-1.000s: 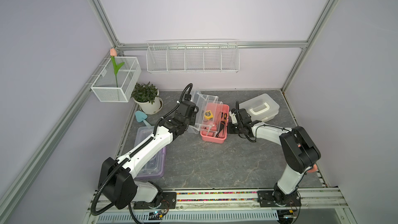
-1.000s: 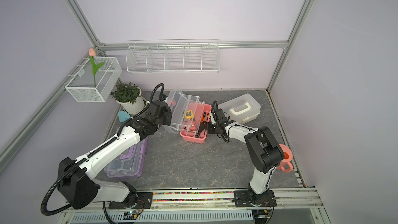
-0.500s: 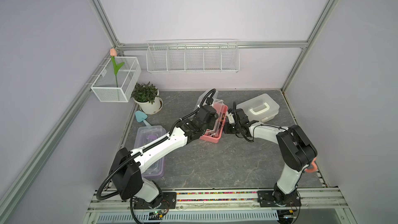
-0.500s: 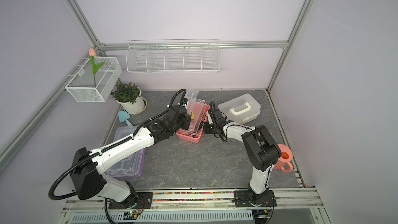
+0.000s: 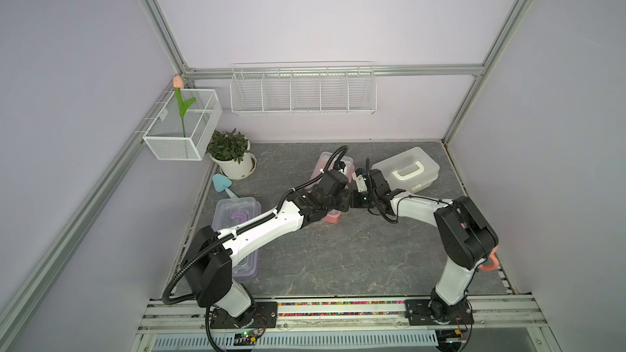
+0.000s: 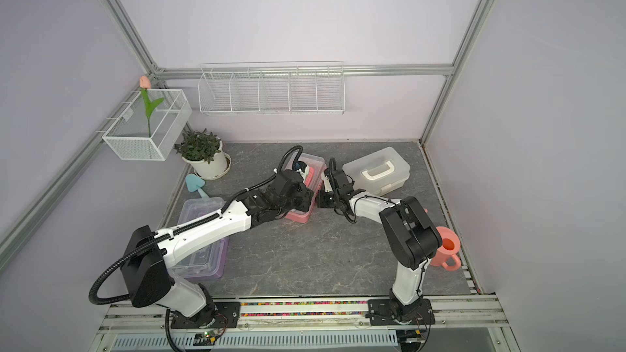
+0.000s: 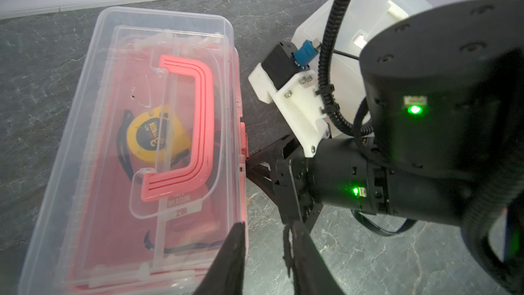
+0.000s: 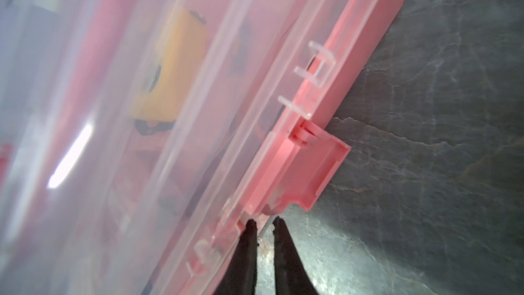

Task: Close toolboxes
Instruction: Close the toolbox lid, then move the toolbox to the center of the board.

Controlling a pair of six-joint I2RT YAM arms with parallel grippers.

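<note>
**Room.** Lilac walls and aluminium posts are enclosing a grey, veined surface. A small wire basket holding a tulip is hanging on the left wall. A long wire basket is hanging on the back wall.

**Surface, in both top views:**
- Potted plant: sitting at 10 o'clock, with a light-blue spade-shaped item lying just beside it.
- Purple toolbox: lying at 8 o'clock, lid down, partly under the left arm.
- Pink toolbox: lying near the centre, toward 12 o'clock, with both arms meeting at it.
- White toolbox: sitting at 2 o'clock, lid down, just beyond the right arm.

**Differing views:**
- Pink mug: sitting at 4 o'clock and showing nearly whole in a top view. In a top view only its handle is peeking past the right arm.
- Left wrist view: the pink toolbox's clear lid is lying down, with its pink handle folded flat and a yellow tape measure inside. The left jaws are standing spread, pinching nothing, at the box's latch-side edge.
- Right wrist view: the pink latch is sticking out from the box's side. The right jaws are drawn almost together, pinching nothing, with their tips at the rim just beside that latch.
</note>
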